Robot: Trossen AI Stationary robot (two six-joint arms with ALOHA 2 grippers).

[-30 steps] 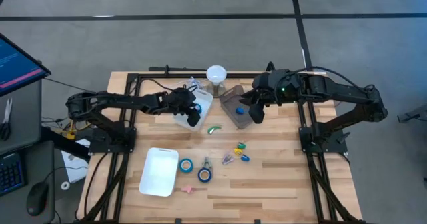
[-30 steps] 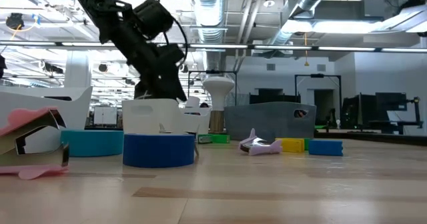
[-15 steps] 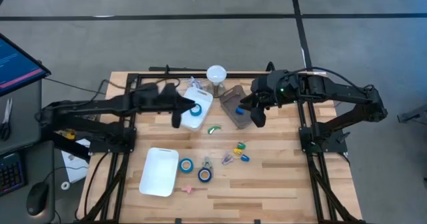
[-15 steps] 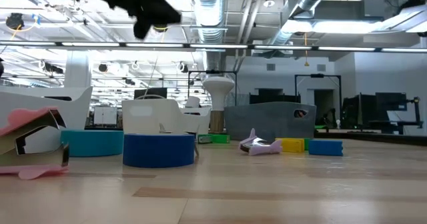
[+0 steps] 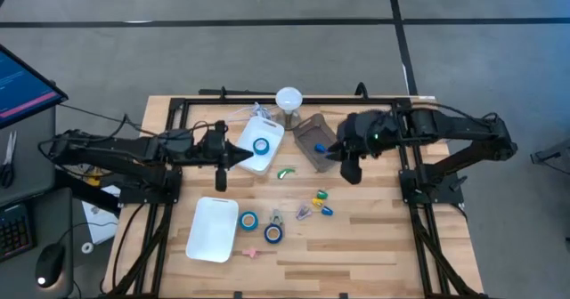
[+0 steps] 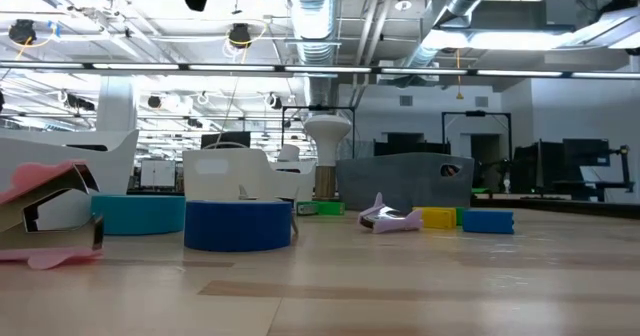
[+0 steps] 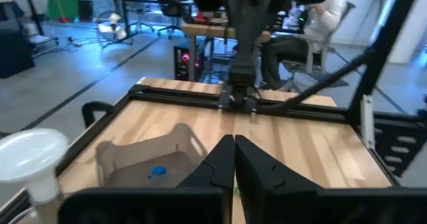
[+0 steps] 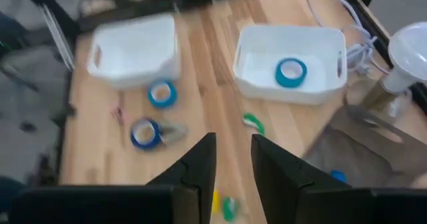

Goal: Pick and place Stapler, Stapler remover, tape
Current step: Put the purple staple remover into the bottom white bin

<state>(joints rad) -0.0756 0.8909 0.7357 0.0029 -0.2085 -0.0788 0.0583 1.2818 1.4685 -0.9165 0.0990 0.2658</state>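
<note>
My surface [image 5: 374,246] is pale striped wood framed in black, carrying two white bins [image 5: 214,229], a translucent grey bin [image 5: 313,142] and a white disc [image 5: 289,97]. The tape [image 5: 261,145] rolls are blue with pale cores. My arms and both end effectors, left [image 5: 220,180] and right [image 5: 349,169], are dark.

No readable text, labels or numbers; monitor [image 5: 22,85] screen perhaps too blurred.
</note>
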